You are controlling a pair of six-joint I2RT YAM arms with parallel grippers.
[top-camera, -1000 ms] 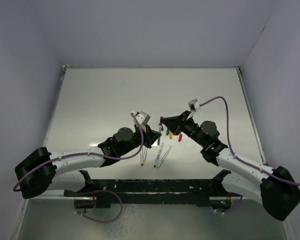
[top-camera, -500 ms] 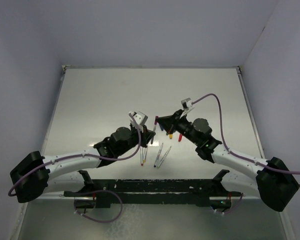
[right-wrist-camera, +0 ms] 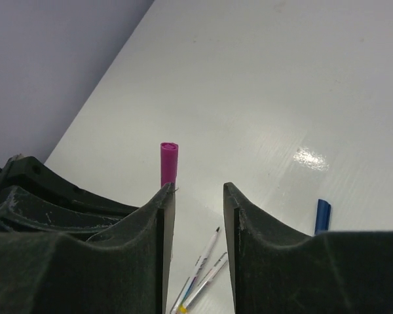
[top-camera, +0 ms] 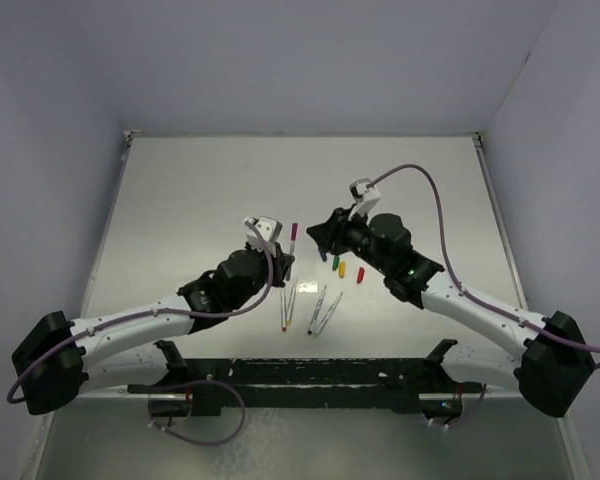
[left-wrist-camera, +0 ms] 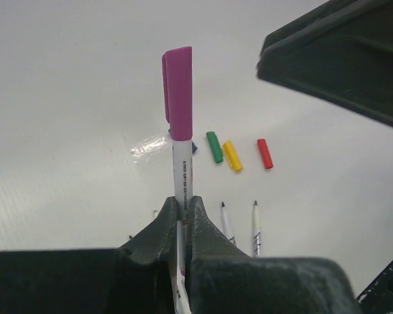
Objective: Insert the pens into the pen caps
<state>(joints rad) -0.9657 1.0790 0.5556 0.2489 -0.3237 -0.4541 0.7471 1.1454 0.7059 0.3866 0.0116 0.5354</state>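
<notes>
Left fingers (left-wrist-camera: pixel 162 230) around pen (left-wrist-camera: pixel 182 171) in purple cap (left-wrist-camera: pixel 179 91)

worktop (left-wrist-camera: pixel 65 98): glossy white, smooth, glare spots. left hand (left-wrist-camera: pixel 183 206), right hand (right-wrist-camera: pixel 196 196): matt black plastic, scuffed. purple cap (left-wrist-camera: pixel 179 91), pen (left-wrist-camera: pixel 181 170): smooth plastic.

Left tool (left-wrist-camera: pixel 182 210) grips upright white-barrelled marker pen (left-wrist-camera: pixel 182 171), magenta plastic cap (left-wrist-camera: pixel 179 91) fitted; green cap (left-wrist-camera: pixel 214 146), yellow cap (left-wrist-camera: pixel 232 156), red cap (left-wrist-camera: pixel 265 153) beyond.

stubby blue plastic cap (left-wrist-camera: pixel 194 148): mostly behind thin white-barrelled pen (left-wrist-camera: pixel 182 171) | pen's lower end: buried between left gripper (left-wrist-camera: pixel 182 201) fingers
</notes>
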